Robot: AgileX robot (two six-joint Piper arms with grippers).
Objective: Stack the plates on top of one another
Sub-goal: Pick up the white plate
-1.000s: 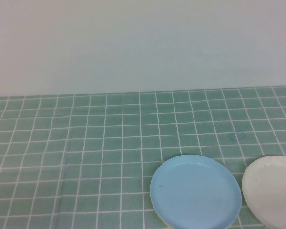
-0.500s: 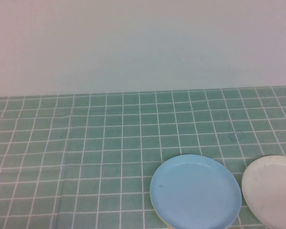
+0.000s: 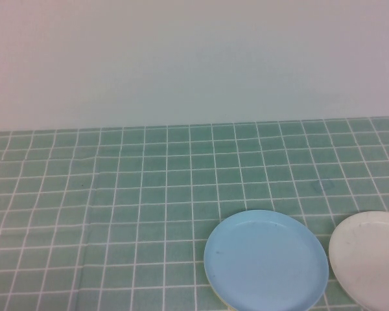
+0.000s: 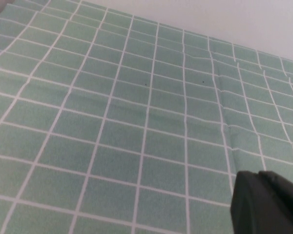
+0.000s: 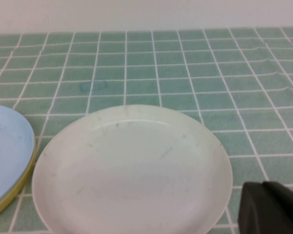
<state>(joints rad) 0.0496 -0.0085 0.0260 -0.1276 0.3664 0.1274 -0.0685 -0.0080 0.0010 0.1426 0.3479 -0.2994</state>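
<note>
The light blue plate (image 3: 266, 262) lies at the table's front, right of centre. In the right wrist view it (image 5: 7, 151) rests on the yellow plate (image 5: 14, 195), of which only a rim strip shows beneath it. The white plate (image 3: 369, 259) lies alone on the cloth just right of them, close beside them, and fills the right wrist view (image 5: 132, 170). My right gripper (image 5: 263, 187) is shut and empty, held well above the table. My left gripper (image 4: 258, 176) is shut and empty over bare cloth. Neither gripper shows in the high view.
A green checked tablecloth (image 3: 117, 194) covers the table, with a crease running front to back left of centre (image 3: 91, 214). A plain pale wall (image 3: 194, 65) stands behind the table's far edge.
</note>
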